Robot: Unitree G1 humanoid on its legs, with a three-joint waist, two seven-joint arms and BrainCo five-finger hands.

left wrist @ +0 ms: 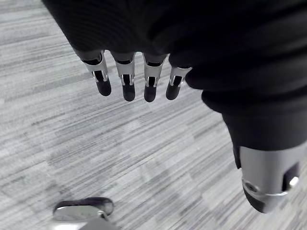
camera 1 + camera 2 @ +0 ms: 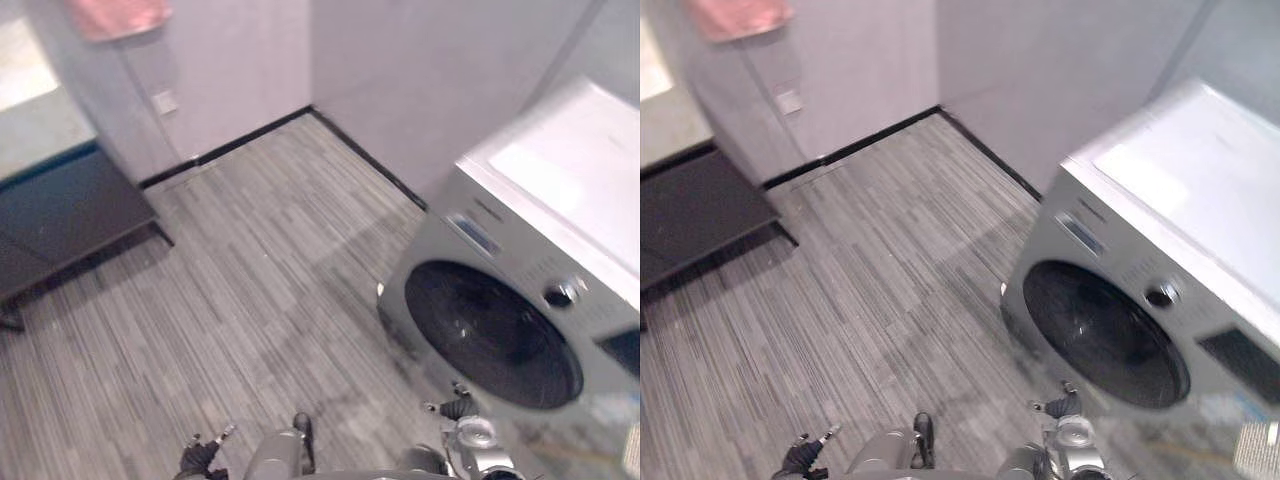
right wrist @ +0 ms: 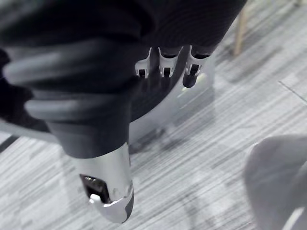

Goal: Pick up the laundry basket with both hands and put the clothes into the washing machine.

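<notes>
- Two hands hung low over the floor (image 2: 250, 280), and neither held anything.
- The left hand (image 1: 148, 43) had its fingers (image 1: 128, 84) straight and slack, with the thumb well apart from them, above the grey striped floor.
- The right hand (image 3: 158, 28) was just as loose, its fingers (image 3: 165, 64) relaxed and empty. From the head views it hung just before the lower front of the washing machine (image 2: 520, 300).
- That washing machine stood on the floor at the robot's right, near the wall. It had a silver-grey front and a white top.
- Its round dark door (image 2: 492, 332) faced the open floor, with a knob (image 2: 560, 294) just above it.
- At the left stood a low dark desk (image 2: 70, 210), well apart from the machine.
- Above the desk something pink, perhaps cloth (image 2: 120, 15), showed high against the wall, too blurred to say more.
- A wall socket (image 2: 166, 101) sat lower on that wall.
- Black skirting (image 2: 250, 138) ran along the foot of both walls into the corner.
</notes>
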